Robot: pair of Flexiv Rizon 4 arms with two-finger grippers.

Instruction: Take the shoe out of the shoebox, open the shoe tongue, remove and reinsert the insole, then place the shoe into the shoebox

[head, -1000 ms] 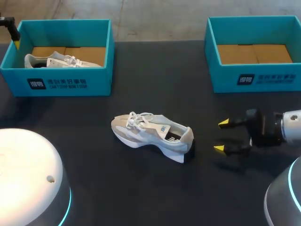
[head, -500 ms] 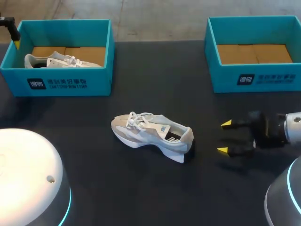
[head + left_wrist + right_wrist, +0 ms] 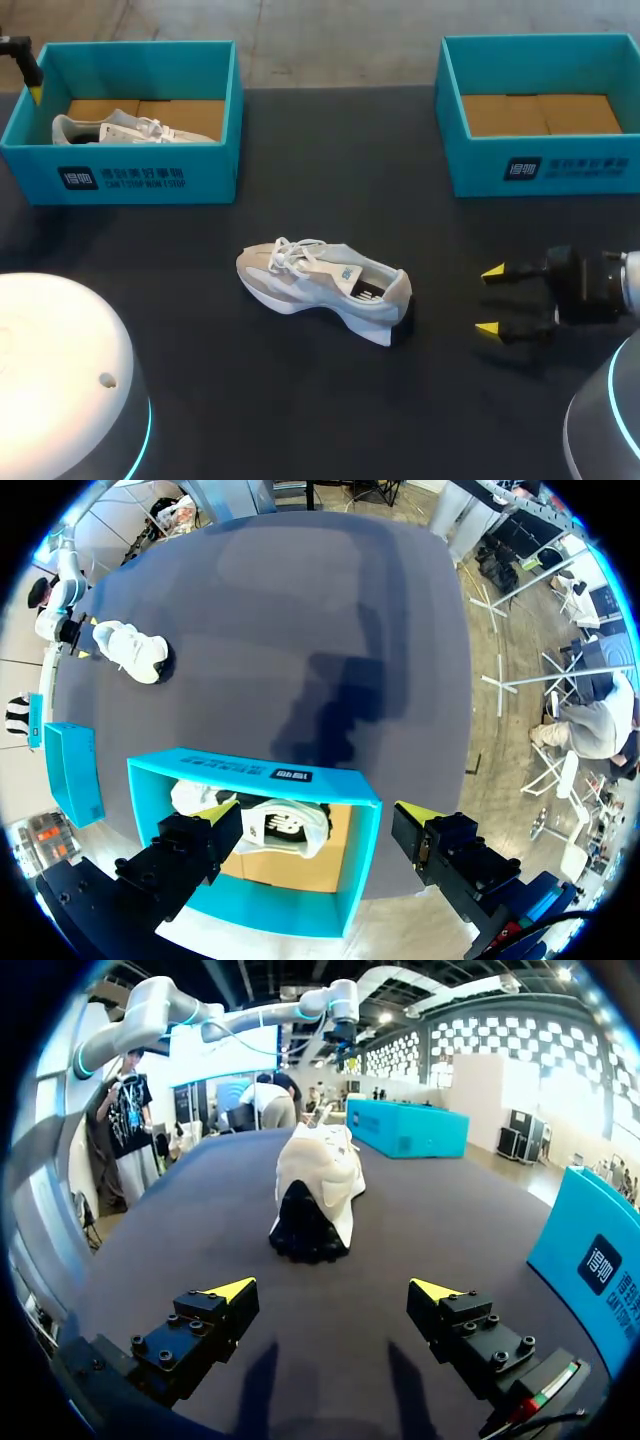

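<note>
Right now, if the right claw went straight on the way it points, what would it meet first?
Probably the shoe, heel first: it lies straight ahead of the open right claw, nothing between; the claw's height is hard to judge.

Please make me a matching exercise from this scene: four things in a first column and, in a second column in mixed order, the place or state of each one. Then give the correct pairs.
Column one
1. loose shoe
2. second shoe
3. right shoebox
4. right hand

Column two
A. lies inside the left shoebox
B. open and empty, apart from the loose shoe, at its heel end
C. stands on its sole on the dark table, outside both boxes
D. shows only brown cardboard inside

Pairs: 1-C, 2-A, 3-D, 4-B
</note>
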